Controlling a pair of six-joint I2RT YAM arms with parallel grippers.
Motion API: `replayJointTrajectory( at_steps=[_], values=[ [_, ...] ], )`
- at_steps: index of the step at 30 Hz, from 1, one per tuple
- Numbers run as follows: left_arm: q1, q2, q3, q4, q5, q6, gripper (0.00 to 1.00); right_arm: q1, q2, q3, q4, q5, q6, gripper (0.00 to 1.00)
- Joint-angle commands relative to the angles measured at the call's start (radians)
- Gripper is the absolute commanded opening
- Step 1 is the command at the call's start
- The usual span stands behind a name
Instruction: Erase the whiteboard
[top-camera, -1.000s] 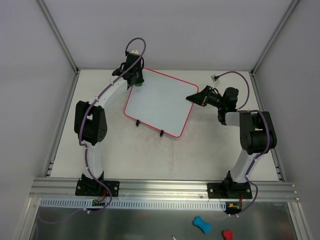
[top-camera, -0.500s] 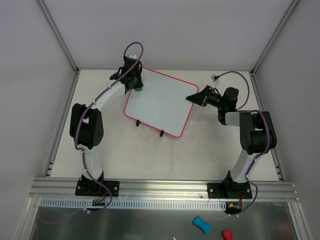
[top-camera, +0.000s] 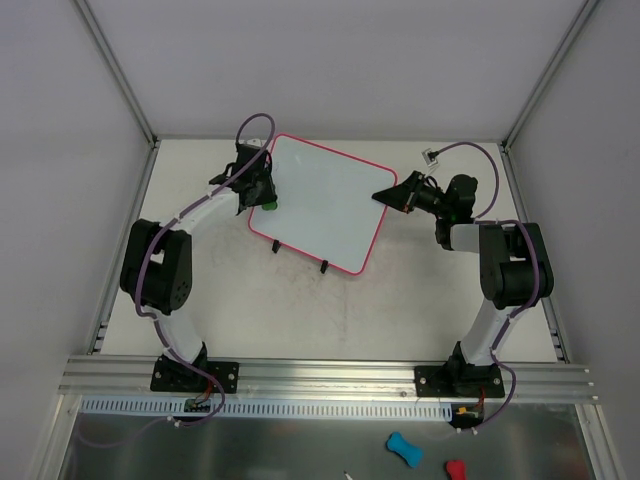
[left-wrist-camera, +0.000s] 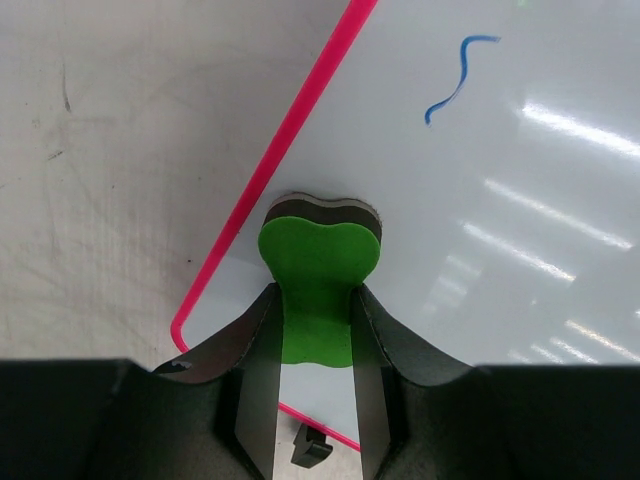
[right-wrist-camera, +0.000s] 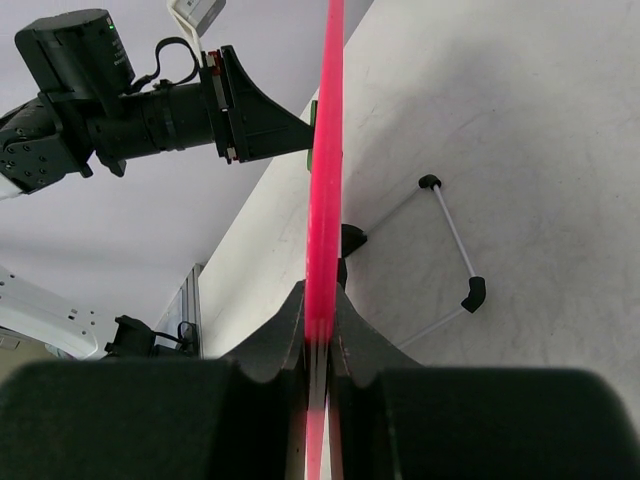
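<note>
The whiteboard (top-camera: 325, 200), white with a thin pink-red frame, stands tilted on two black feet at the middle back of the table. A short blue squiggle (left-wrist-camera: 455, 75) shows on it in the left wrist view. My left gripper (top-camera: 262, 195) is shut on a green eraser (left-wrist-camera: 318, 270) with a dark pad, pressed on the board (left-wrist-camera: 480, 230) near its left edge. My right gripper (top-camera: 390, 196) is shut on the board's right edge, seen edge-on as a pink-red strip (right-wrist-camera: 324, 170) between its fingers.
A thin white wire stand with black ends (right-wrist-camera: 450, 250) lies on the table behind the board. My right arm's small wrist camera, on its cable (top-camera: 432, 156), sits at the back right. Grey walls close in the table on three sides.
My left gripper has moved the green eraser from the board's top left corner down along its left edge, toward the near side. The right gripper and board have not moved.
</note>
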Motion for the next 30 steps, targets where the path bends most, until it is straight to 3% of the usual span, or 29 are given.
replayJointTrajectory(
  at_steps=[1, 8, 22, 30],
  values=[
    [0.005, -0.021, -0.063, 0.028, 0.047, -0.019, 0.0, 0.026, -0.056, 0.001, 0.103, -0.088, -0.067, 0.0],
    [0.01, -0.021, -0.032, 0.065, 0.07, 0.03, 0.0, 0.026, -0.053, -0.001, 0.102, -0.088, -0.064, 0.0],
    [0.062, 0.115, 0.27, 0.06, 0.285, 0.11, 0.0, 0.027, -0.048, 0.004, 0.102, -0.097, -0.065, 0.0],
    [0.074, 0.209, 0.442, 0.056, 0.307, 0.118, 0.0, 0.026, -0.047, 0.006, 0.103, -0.097, -0.065, 0.0]
  ],
)
